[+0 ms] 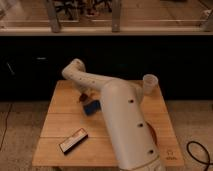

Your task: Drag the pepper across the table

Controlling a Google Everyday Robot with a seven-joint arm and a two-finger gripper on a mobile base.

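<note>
- Gripper (pixel 86 95) is down at the pepper (pixel 81 99), on the far left part of the table (pixel 55 130), just far-left of the blue block (pixel 92 108).
- Its grip: can't tell.
- Bar (pixel 73 140) lies near-left.

Cream-white robot arm (pixel 120 115), plain and glossy with a few dark dots. Its dark claw (pixel 84 95) hangs low over the far left part of the light wooden worktop (pixel 60 107), which is honey-pale with plank lines running across. Right at the claw sits the small dark red pepper (pixel 82 99), a deep maroon. Just in front of the claw is a blue rectangular block (pixel 91 108), solid bright blue. Nearer the front edge lies a flat black-and-white bar (pixel 73 141), pale face with black sides. Well off to the claw's right stands a pale translucent cup (pixel 149 83). An orange-brown round disc (pixel 153 134) peeks out beside the arm, and a black cable (pixel 199 150) lies on the grey-beige floor.
</note>
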